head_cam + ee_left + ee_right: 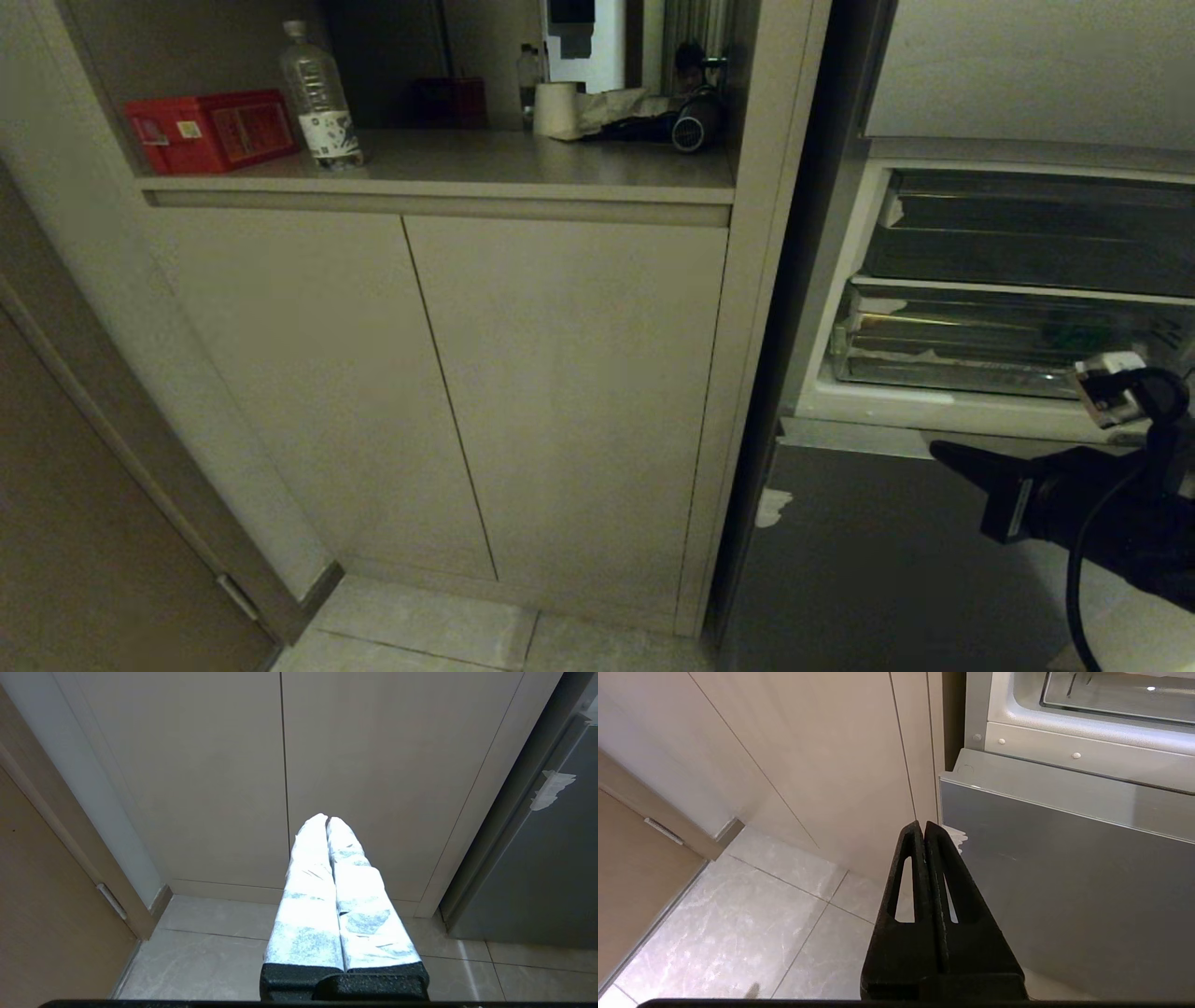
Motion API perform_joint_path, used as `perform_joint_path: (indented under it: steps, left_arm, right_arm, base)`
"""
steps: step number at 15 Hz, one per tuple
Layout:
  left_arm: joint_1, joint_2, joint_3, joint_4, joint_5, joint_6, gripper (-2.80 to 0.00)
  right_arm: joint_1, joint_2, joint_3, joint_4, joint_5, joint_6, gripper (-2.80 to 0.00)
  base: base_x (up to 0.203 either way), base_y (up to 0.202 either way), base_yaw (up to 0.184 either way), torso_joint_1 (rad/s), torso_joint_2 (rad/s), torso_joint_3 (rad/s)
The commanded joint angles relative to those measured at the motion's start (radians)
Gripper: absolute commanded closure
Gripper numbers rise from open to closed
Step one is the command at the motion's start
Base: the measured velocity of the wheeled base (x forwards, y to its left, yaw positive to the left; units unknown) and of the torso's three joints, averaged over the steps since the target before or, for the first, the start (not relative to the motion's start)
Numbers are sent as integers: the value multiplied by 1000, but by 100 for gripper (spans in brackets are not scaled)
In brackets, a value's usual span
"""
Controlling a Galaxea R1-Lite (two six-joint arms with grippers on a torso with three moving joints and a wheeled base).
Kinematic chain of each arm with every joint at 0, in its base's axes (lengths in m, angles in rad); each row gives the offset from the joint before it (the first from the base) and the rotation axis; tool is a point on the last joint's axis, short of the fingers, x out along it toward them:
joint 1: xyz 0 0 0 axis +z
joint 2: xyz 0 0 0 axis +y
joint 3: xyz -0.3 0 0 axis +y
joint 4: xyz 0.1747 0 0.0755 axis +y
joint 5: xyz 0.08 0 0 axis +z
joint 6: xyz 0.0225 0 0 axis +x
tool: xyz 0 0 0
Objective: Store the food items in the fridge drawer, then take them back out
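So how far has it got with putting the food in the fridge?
Hard to judge. The fridge drawer sits pushed in, with something green dimly visible behind its clear front. Nothing is in hand: the right gripper is shut and empty below the drawer, beside the grey door, and the left gripper is shut, facing the cabinet. Whatever remains has not visibly started.

Cabinet shelf (485, 168), red box (210, 131), water bottle (320, 98)

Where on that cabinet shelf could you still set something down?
The shelf is bare in the middle, between the water bottle and the paper roll. The red box fills its left end; clutter crowds its right.
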Motion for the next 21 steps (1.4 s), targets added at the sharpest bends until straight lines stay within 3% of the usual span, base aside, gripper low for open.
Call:
perform_joint_path:
  steps: [1,2,3,9,15,17,21]
  left_arm:
    - [0,1,0,0,0,0,0]
    - [0,1,0,0,0,0,0]
    - [0,1,0,0,0,0,0]
    - [0,1,0,0,0,0,0]
    - [0,1,0,0,0,0,0]
    - [0,1,0,0,0,0,0]
    - [0,1,0,0,0,0,0]
  right_arm:
    - [1,46,-17,-5,2,-3,0]
    - [2,64,-24,-6,2,-3,0]
    - [2,85,-35,-16,2,-1,-280]
    - [39,305,-85,-210,-54,0,-280]
    - [40,517,-197,-468,-241,-21,-280]
    - [38,585,-253,-533,-336,-32,-280]
    - [32,660,-298,-623,-412,-46,-280]
  base:
    - [0,0,0,0,0,0]
    - [0,0,0,0,0,0]
    - [0,0,0,0,0,0]
    - [0,0,0,0,0,0]
    - [0,0,0,0,0,0]
    - [0,0,0,0,0,0]
    - [0,0,0,0,0,0]
